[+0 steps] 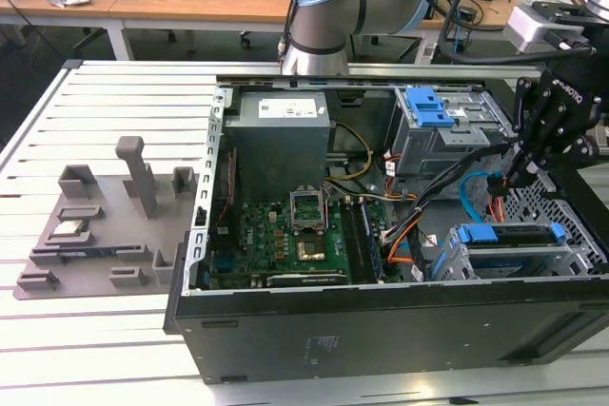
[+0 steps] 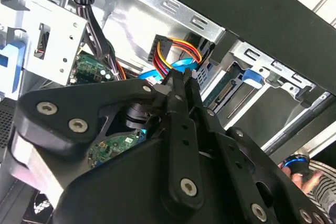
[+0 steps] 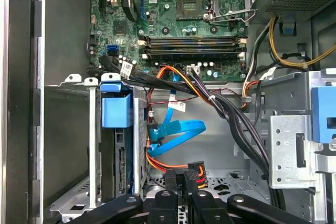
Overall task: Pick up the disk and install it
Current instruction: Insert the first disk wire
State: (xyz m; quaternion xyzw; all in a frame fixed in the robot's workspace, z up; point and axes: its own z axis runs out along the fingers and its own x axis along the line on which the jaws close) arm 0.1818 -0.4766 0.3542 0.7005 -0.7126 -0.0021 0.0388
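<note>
The disk (image 1: 507,235) sits in the lower drive cage at the case's front corner, on the exterior view's right, with its blue bracket facing up. In the first wrist view the disk (image 3: 116,109) stands on edge in that cage, its blue tab on top. In the second wrist view its blue tab and connector edge (image 2: 251,75) lie beyond the fingers. My gripper (image 1: 505,181) hangs inside the case just above and behind the cage. Its fingers (image 2: 177,83) are closed on a power plug. The gripper's tips (image 3: 184,181) hold this black power plug (image 3: 195,170) with red and orange wires.
The open computer case (image 1: 381,330) lies on a slatted white table. An upper cage with a blue latch (image 1: 433,106) stands behind my gripper. Blue data cables (image 3: 181,129) and black cable bundles (image 3: 231,114) cross the bay. A grey parts tray (image 1: 95,235) with a small silver chip (image 1: 71,228) lies at the exterior view's left.
</note>
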